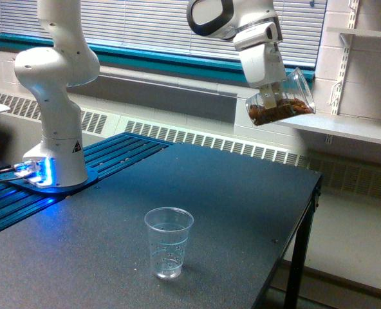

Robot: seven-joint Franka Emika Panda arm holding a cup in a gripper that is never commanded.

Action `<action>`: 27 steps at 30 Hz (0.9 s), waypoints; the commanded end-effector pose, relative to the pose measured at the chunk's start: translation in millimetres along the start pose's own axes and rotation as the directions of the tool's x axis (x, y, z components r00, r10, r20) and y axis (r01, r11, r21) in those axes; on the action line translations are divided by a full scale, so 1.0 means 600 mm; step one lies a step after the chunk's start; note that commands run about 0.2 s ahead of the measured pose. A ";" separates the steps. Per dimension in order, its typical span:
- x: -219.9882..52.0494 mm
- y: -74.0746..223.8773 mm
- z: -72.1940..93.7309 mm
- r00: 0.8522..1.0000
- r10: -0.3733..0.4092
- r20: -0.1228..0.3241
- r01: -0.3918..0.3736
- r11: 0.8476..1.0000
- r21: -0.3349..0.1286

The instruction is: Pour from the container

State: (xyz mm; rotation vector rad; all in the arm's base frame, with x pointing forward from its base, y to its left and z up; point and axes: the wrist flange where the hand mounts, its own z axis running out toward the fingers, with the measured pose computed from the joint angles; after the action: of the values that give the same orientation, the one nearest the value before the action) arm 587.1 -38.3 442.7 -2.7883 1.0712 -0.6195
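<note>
I am watching the Panda arm (58,90) standing on its blue-lit base (49,177) at the table's far edge toward the exterior view's left, reaching up and across toward the exterior view's right. The gripper (268,96) is hanging high above the dark table (242,206), its fingers (268,100) closing on the wall of the container (282,102), a wide-mouthed clear plastic cup. I am seeing the container tipping steeply onto its side, mouth facing the exterior view's right and slightly upward, with brown nut-like pieces (277,114) lying along its lower wall. It is sitting in the air above the table's far right part, well apart from anything below. A smaller clear cup (168,243) with faint printed lines is standing upright on the table near the front edge, looking empty. White shelves (345,125) are running along the block wall behind the container.
</note>
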 end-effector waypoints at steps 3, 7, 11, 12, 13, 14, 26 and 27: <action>-0.004 0.001 -0.006 1.000 0.013 -0.016 -0.013 1.000 0.024; -0.001 0.015 -0.008 0.999 0.022 -0.026 -0.022 0.999 0.029; 0.002 0.035 -0.008 0.999 0.035 -0.034 -0.034 0.999 0.025; 0.003 0.042 -0.008 0.999 0.037 -0.036 -0.036 0.999 0.025; 0.006 0.049 -0.009 0.998 0.041 -0.044 -0.041 0.999 0.021; 0.008 0.058 -0.009 0.998 0.046 -0.049 -0.045 0.999 0.017; 0.018 0.176 -0.004 0.991 0.103 -0.090 -0.107 0.993 -0.040; 0.017 0.185 -0.003 0.990 0.107 -0.092 -0.111 0.993 -0.044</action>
State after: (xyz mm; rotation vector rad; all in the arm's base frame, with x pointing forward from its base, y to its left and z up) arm 542.6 -95.9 424.4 -2.7662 1.1846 -0.6924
